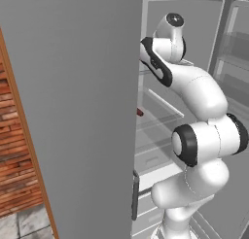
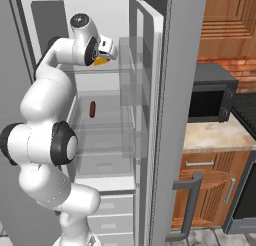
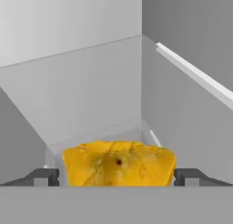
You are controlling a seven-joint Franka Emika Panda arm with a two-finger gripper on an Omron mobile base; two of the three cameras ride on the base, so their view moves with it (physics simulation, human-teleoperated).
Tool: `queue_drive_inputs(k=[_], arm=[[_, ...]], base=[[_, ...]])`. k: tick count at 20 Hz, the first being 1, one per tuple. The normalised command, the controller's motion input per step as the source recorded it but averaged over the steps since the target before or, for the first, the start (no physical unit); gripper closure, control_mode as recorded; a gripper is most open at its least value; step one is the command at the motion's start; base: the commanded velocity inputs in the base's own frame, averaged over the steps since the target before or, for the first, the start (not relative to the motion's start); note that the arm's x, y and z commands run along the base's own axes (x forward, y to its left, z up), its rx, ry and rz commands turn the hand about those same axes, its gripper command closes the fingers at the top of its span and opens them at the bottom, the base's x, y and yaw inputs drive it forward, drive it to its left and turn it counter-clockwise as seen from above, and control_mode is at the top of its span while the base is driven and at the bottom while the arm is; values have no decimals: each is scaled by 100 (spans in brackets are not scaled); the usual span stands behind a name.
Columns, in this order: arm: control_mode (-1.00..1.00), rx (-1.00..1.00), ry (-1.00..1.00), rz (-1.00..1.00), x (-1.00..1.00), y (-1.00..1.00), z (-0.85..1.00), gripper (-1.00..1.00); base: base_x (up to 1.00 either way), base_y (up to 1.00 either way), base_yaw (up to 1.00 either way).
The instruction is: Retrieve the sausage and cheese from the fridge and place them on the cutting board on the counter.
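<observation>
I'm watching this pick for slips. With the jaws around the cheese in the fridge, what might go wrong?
The jaws stand wide open beside the cheese, so closing off-centre may push it along the shelf. Pulling out, the arm could clip the fridge door. The sausage lies on the shelf below, unpicked.

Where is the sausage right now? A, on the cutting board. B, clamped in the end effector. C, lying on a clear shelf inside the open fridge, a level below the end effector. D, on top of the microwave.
C: the sausage lies on a clear shelf of the fridge, lower than the end effector, whose open fingers flank the cheese.
</observation>
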Motion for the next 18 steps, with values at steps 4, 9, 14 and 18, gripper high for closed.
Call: queue_drive_inputs(k=[4,9,14,18], arm=[[-100,0,3,-2,6,-8,-20,-100],[-100,0,3,-2,-15,-14,-35,-100],[-100,0,2,-1,-4,0,-36,100],[-100,0,0,0,9,0,-4,100]], base=[[0,0,0],[0,0,0],[0,0,0],[0,0,0]])
